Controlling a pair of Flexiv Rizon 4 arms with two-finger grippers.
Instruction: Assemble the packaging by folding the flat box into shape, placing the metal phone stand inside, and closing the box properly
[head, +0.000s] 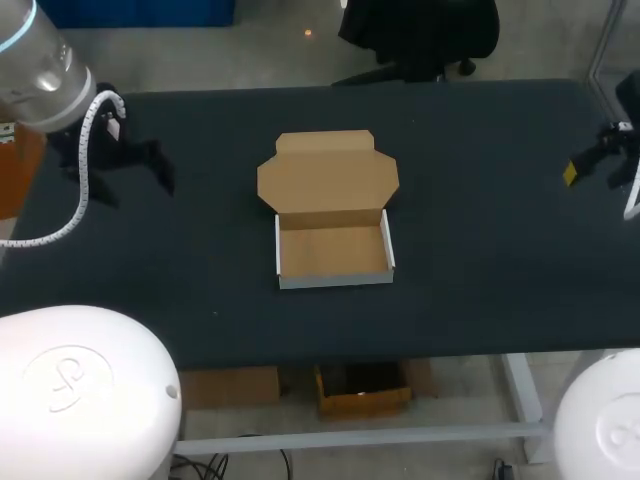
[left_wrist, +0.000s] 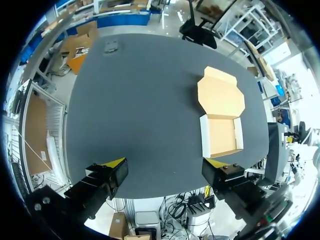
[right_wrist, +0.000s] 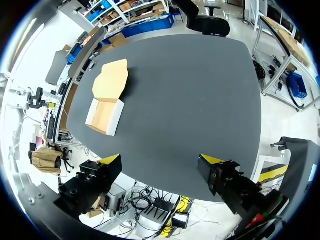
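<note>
A brown cardboard box with white outer walls sits folded in the middle of the black table, its tray empty and its lid lying flat toward the far edge. The box is ahead and off to one side of my left gripper, which hangs open over the table's left part. My right gripper is open too, at the table's right edge, far from the box. Neither gripper holds anything. I see no phone stand that I can identify.
A small grey object lies near the table's far left corner; what it is I cannot tell. Bare black tabletop stretches wide on both sides of the box and in front of it.
</note>
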